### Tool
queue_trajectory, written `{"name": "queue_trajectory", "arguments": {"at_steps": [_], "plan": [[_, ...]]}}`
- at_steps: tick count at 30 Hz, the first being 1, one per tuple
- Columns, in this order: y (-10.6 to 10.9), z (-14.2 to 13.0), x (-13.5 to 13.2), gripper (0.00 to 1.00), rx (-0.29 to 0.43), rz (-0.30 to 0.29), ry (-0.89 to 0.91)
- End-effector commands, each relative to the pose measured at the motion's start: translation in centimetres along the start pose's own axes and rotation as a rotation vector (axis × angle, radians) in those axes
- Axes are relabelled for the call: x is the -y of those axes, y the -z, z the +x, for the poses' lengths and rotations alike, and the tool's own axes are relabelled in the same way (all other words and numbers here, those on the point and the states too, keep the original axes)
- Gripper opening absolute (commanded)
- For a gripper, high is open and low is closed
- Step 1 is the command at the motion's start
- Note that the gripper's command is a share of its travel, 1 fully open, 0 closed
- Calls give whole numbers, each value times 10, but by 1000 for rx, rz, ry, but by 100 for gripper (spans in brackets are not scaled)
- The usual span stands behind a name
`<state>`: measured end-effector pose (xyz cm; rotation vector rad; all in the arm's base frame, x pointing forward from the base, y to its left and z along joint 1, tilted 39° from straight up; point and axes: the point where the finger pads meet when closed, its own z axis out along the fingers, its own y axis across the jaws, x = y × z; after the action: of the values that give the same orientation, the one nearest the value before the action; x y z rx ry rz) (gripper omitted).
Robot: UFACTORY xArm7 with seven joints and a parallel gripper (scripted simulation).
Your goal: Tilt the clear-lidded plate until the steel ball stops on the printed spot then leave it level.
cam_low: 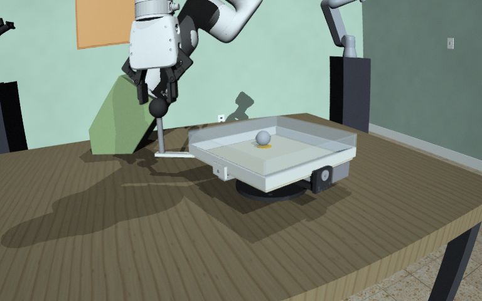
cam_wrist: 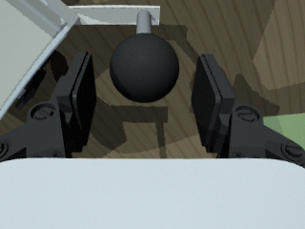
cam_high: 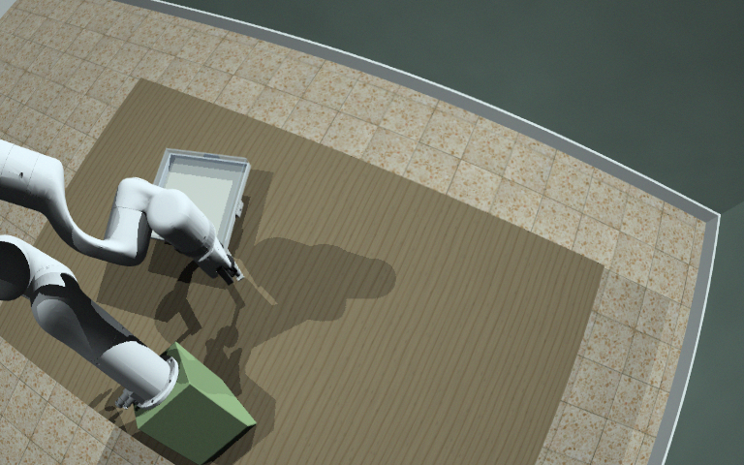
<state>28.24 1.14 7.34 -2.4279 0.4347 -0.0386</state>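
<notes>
- Grey steel ball sits at the orange spot on the clear-lidded plate; exact centring is hard to judge.
- Fingers stand apart, released, above the black knob.
- Arm hides the plate's near corner from above.

The ball knob is black; the big block is green; the table is brown with stripes.

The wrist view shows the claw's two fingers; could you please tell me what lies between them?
The round black knob on its grey metal post, with visible gaps on both sides in the wrist view.
</notes>
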Motion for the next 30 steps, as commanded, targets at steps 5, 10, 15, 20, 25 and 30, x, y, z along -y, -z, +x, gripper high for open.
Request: {"name": "queue_trajectory", "arguments": {"at_steps": [5,10,15,20,25,30], "plan": [[12,1,0,61,-4,0,0],[20,1,0,61,-4,0,0],[27,1,0,61,-4,0,0],[29,1,0,61,-4,0,0],[31,1,0,61,-4,0,0],[31,1,0,100,-4,0,0]]}}
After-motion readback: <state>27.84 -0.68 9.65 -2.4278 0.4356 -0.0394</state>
